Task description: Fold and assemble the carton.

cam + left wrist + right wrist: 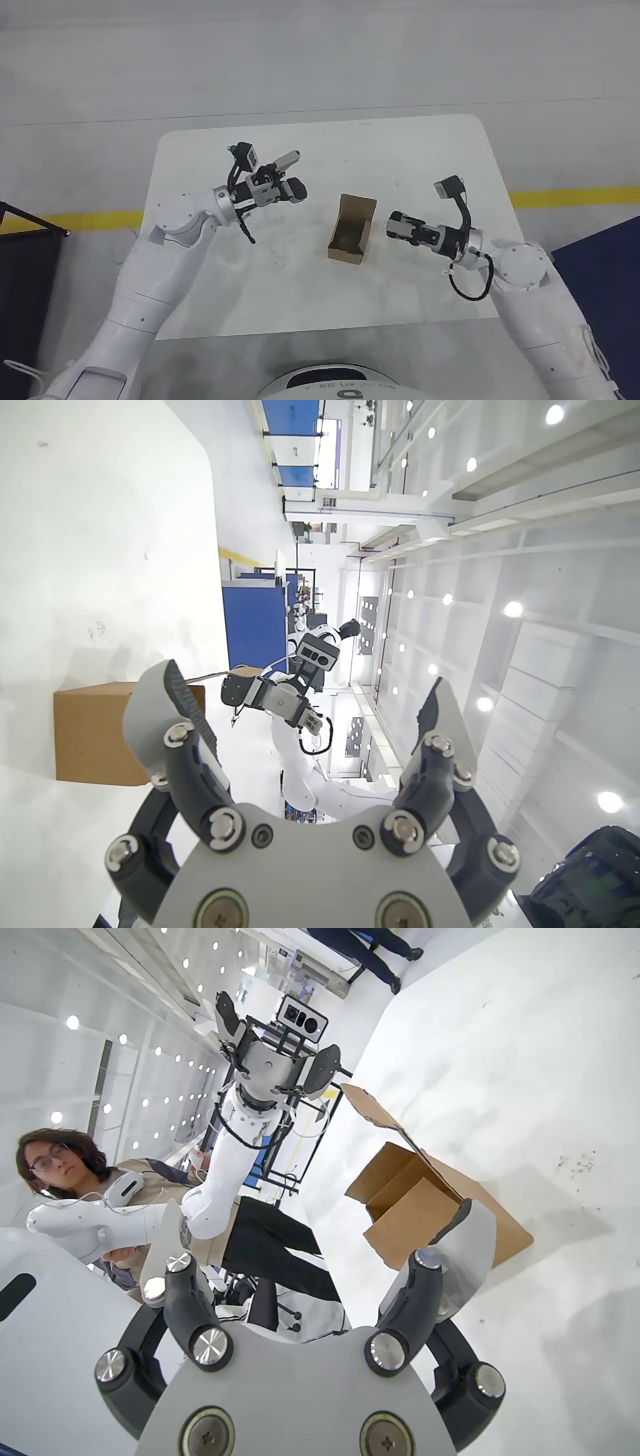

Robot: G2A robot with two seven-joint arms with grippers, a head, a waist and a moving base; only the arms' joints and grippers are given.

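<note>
A small brown carton (352,230) stands in the middle of the white table (300,290), its top open and one flap raised on the far side. In the right wrist view the carton (425,1198) shows its open inside and a long flap. The left wrist view has the carton (90,735) as a closed brown side. My left gripper (290,175) hangs open above the table, left of the carton, holding nothing. My right gripper (392,226) is open, just right of the carton and apart from it. The same open hands are my left gripper (305,695) and right gripper (320,1223).
The table's rounded edges (470,125) lie close on the far and right sides. Bare tabletop surrounds the carton. A yellow floor line (580,195) runs under the table. A dark rack (20,225) stands at the left.
</note>
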